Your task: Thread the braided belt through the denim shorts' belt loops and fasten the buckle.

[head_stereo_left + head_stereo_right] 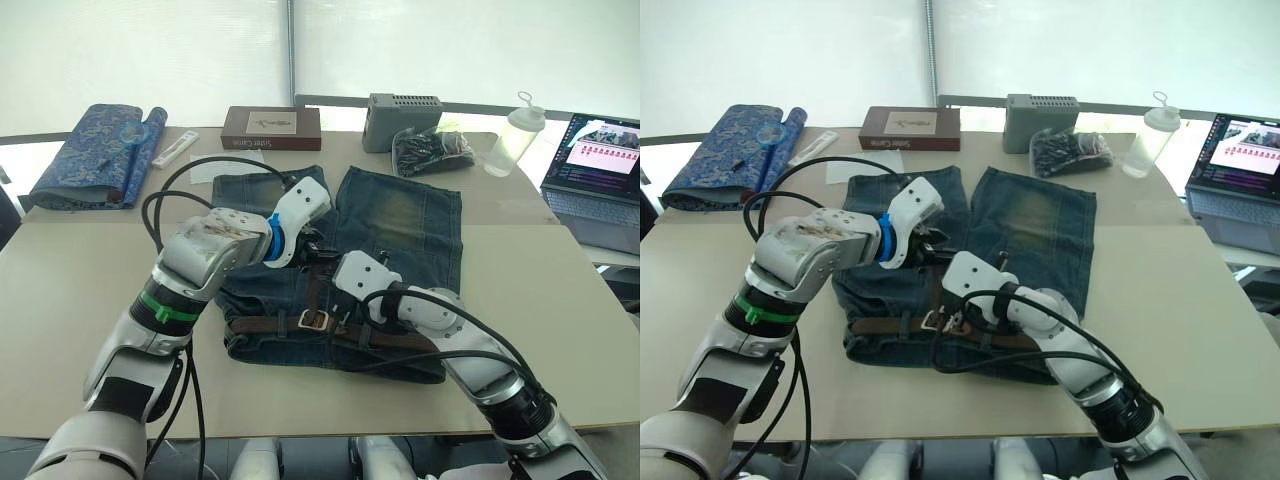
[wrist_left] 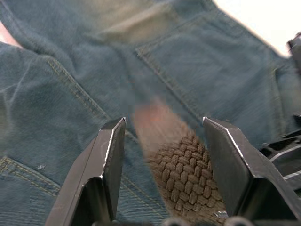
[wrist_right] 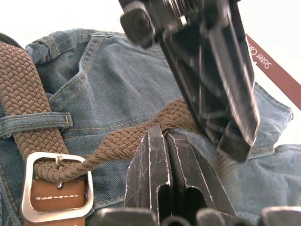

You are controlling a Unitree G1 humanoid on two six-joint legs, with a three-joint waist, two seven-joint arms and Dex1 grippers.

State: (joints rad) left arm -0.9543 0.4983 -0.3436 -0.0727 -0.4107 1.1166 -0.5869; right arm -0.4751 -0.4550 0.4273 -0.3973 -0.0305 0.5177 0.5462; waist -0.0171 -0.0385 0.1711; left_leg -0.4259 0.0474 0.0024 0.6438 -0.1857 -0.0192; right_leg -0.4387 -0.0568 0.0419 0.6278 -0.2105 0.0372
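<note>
While the left gripper (image 2: 162,141) stands released astride the braided brown belt (image 3: 122,139) at mid-frame, the right gripper (image 3: 162,141) is clenched on it, above the faded blue denim shorts (image 1: 400,215).

White-silver arms; black cables; green and blue wrist bands

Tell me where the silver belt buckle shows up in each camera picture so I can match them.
Left eye view: the buckle lies on the waistband of the denim shorts, just left of the right gripper.
Right eye view: same place.
Left wrist view: I don't see it.
Right wrist view: lower left corner.
Shared landmark: the braided belt running through the buckle.
</note>
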